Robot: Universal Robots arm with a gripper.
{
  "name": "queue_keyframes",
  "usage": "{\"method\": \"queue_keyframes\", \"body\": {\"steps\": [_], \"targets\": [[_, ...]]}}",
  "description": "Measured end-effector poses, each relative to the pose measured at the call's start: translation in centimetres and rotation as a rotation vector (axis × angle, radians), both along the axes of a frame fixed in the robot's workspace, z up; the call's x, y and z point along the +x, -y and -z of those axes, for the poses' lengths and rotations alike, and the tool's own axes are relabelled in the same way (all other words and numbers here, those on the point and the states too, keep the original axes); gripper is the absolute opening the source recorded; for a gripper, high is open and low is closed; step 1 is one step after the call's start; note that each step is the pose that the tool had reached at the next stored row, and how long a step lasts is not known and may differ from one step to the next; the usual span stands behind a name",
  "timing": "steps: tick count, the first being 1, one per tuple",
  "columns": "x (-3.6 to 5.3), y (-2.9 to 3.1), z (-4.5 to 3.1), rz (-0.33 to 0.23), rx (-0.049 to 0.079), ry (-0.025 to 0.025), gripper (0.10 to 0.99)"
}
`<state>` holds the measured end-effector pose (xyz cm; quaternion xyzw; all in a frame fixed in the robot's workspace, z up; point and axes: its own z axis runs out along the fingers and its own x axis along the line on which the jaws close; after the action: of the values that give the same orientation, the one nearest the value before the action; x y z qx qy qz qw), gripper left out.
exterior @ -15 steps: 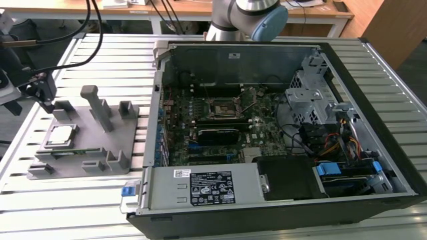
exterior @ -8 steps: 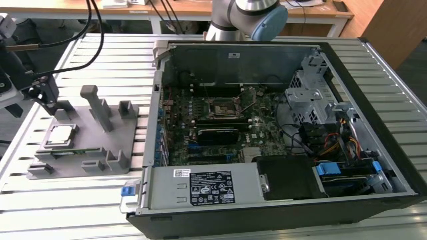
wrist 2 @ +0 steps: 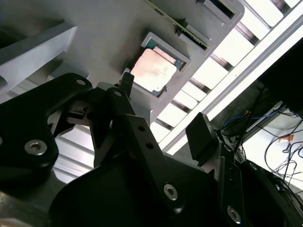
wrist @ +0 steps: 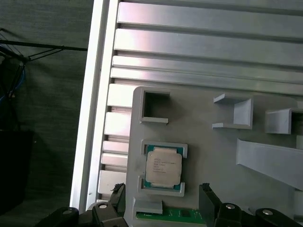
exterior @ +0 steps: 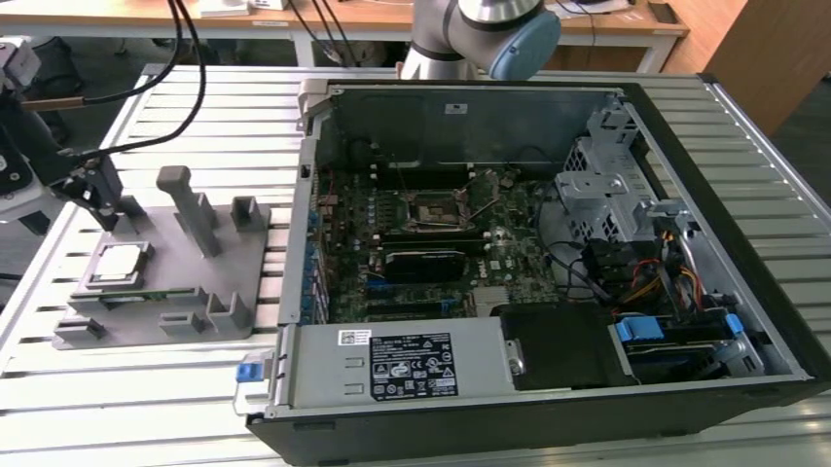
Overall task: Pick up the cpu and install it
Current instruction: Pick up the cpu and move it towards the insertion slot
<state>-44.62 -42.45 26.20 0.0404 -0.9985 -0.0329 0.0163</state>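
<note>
cpu (wrist: pixel 163 166) seated in side nest of grey fixture (wrist: pixel 199 156), by desk (wrist: pixel 199 42) edge. Claw (wrist 2: pixel 163 106) released, empty, poised over it, fingers (wrist 2: pixel 201 135) spread wider than cpu. Open computer case (exterior: pixel 520 117) just beside fixture, on the exterior view's right

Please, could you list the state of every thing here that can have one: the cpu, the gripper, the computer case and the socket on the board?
cpu: lying flat in its nest on the grey fixture, metal top up, not gripped.
gripper: open, holding nothing, close to the cpu.
computer case: lying on its side, side panel off, board exposed.
socket: seems to have no chip seated; lever position cannot be told.
</note>
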Motion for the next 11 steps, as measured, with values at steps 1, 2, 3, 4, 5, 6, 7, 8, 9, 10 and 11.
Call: {"method": "queue_keyframes", "body": {"steps": [1,2,3,4,5,6,7,8,9,10,11], "targets": [[0.00,0.00,0.15,0.000,0.000,0.0000,0.718],[0.00,0.00,0.30,0.000,0.000,0.0000,0.718],[0.00,0.00,0.44,0.000,0.000,0.0000,0.718],[0.00,0.00,0.58,0.000,0.000,0.0000,0.718],[0.00,0.00,0.72,0.000,0.000,0.0000,0.718],[0.00,0.00,0.86,0.000,0.000,0.0000,0.718],[0.00,0.00,0.99,0.000,0.000,0.0000,0.718],[0.01,0.00,1.11,0.000,0.000,0.0000,0.718],[0.01,0.00,1.22,0.000,0.000,0.0000,0.718],[0.02,0.00,1.28,0.000,0.000,-0.0001,0.718],[0.02,0.00,1.31,0.000,0.000,-0.0002,0.718]]}}
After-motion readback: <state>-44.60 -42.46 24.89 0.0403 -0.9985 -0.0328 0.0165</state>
